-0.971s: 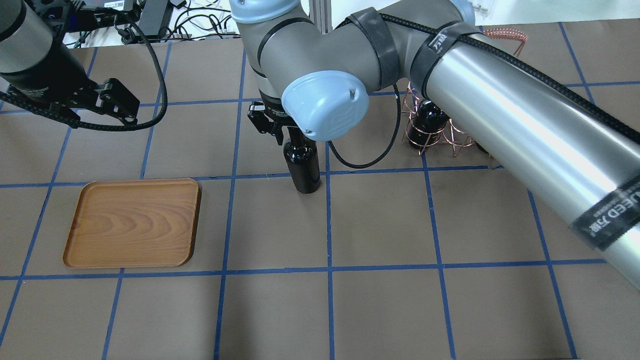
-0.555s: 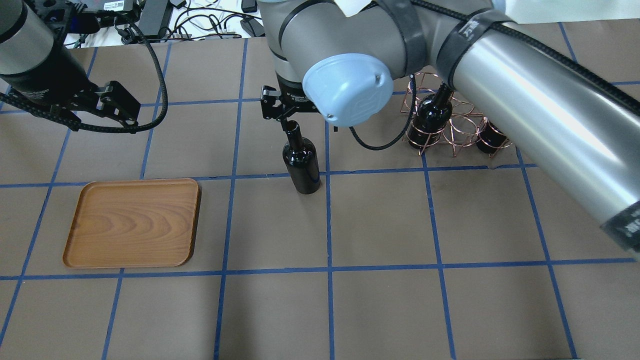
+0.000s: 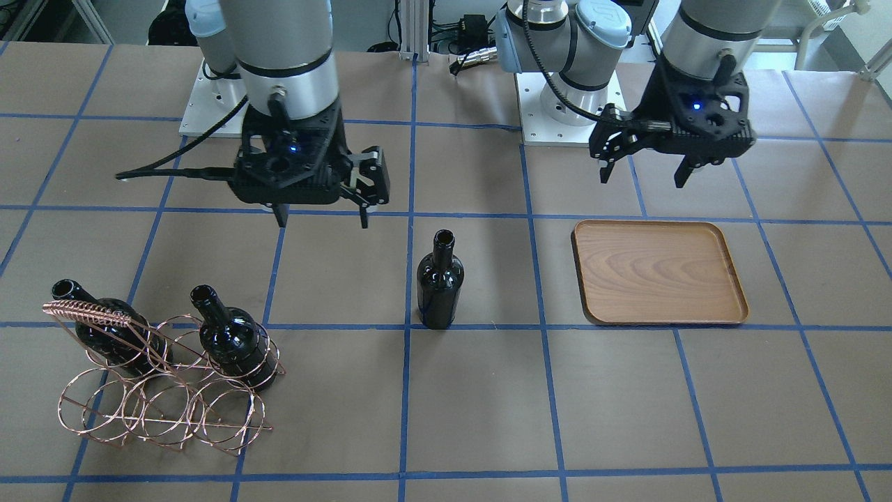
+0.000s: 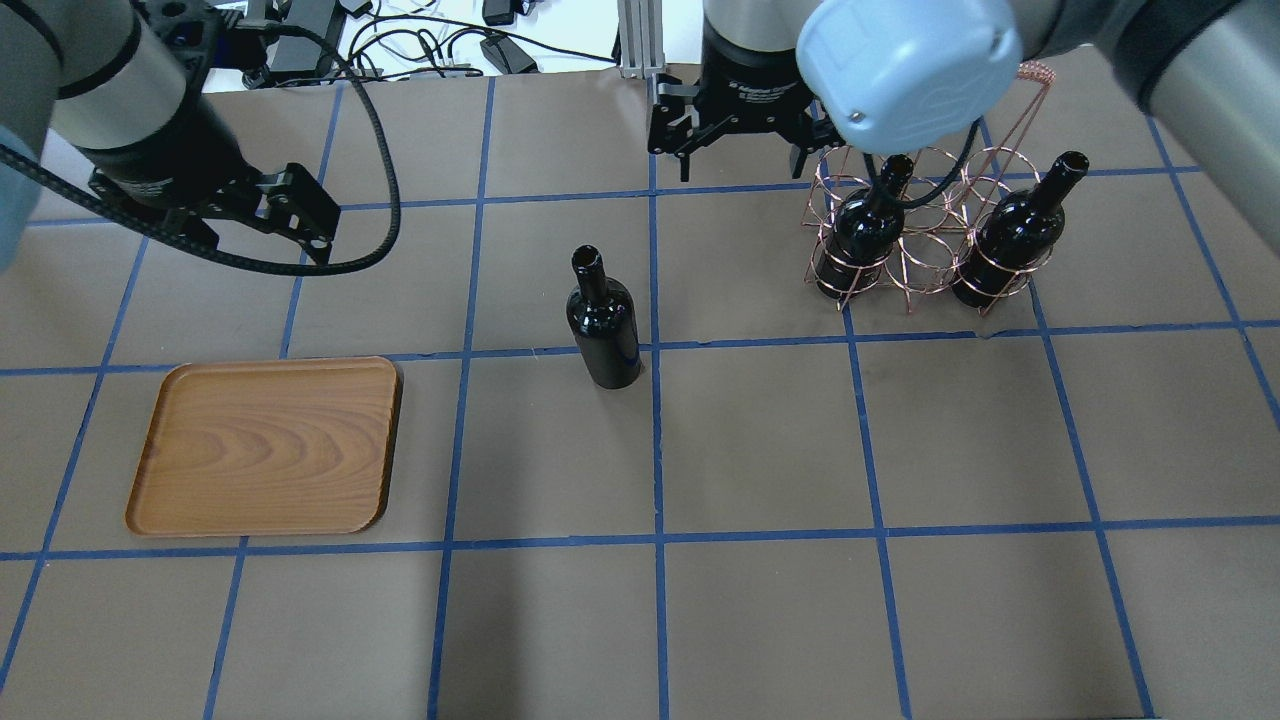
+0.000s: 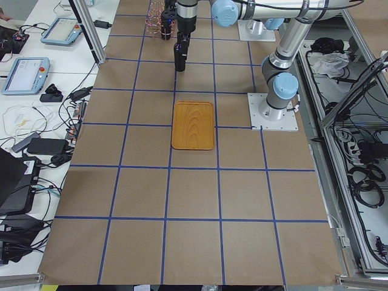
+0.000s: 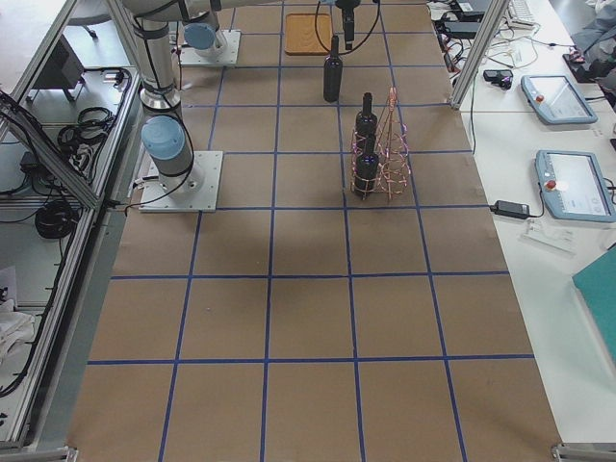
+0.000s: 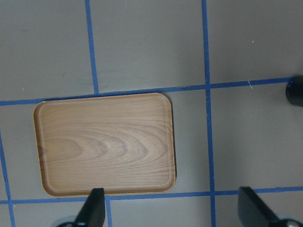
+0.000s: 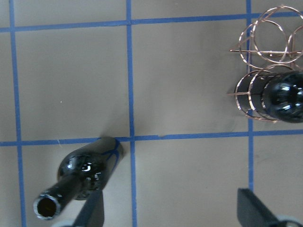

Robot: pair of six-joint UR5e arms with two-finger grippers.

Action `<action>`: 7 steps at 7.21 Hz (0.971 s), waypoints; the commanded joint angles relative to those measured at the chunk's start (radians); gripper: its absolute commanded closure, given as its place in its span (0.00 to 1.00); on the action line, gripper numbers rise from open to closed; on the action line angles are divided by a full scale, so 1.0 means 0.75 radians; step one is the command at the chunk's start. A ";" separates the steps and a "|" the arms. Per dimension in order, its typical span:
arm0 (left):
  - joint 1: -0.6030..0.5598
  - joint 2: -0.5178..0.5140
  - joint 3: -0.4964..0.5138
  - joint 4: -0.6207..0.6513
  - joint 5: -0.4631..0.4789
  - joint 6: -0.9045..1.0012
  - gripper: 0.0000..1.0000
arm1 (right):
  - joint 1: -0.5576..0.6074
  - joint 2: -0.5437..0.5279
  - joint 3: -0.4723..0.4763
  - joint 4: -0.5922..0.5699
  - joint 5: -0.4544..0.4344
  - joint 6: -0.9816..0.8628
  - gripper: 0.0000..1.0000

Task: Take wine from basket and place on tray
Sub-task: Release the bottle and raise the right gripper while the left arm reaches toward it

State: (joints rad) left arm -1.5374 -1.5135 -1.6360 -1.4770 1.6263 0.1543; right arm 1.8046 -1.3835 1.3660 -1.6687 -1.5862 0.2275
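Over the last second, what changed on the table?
The right gripper let go of the bottle at its neck and drew back toward the rack, jaws open. The left gripper edged slightly toward the bottle. The bottle stands upright where it was; the tray and rack are unchanged.

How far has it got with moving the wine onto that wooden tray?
Partly there. Done: one wine bottle is out of the basket and stands upright on the table, between basket and tray. In hand: nothing; the right gripper and left gripper are both open and empty. Left: that bottle must go onto the bare tray, and two more bottles sit in the basket.
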 commanded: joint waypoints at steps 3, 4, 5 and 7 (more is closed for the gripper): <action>-0.314 -0.117 0.001 0.254 -0.051 -0.150 0.00 | -0.271 -0.115 0.009 0.083 -0.008 -0.364 0.00; -0.369 -0.158 0.001 0.294 -0.051 -0.161 0.00 | -0.275 -0.115 0.009 0.081 0.000 -0.377 0.00; -0.426 -0.191 0.019 0.294 -0.054 -0.175 0.00 | -0.275 -0.117 0.013 0.081 -0.008 -0.377 0.00; -0.456 -0.295 0.056 0.365 -0.076 -0.187 0.00 | -0.275 -0.143 0.060 0.069 0.002 -0.377 0.00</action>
State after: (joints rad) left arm -1.8620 -1.6857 -1.6097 -1.2425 1.5823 0.0188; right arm 1.5992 -1.4799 1.3882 -1.6091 -1.5895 -0.0542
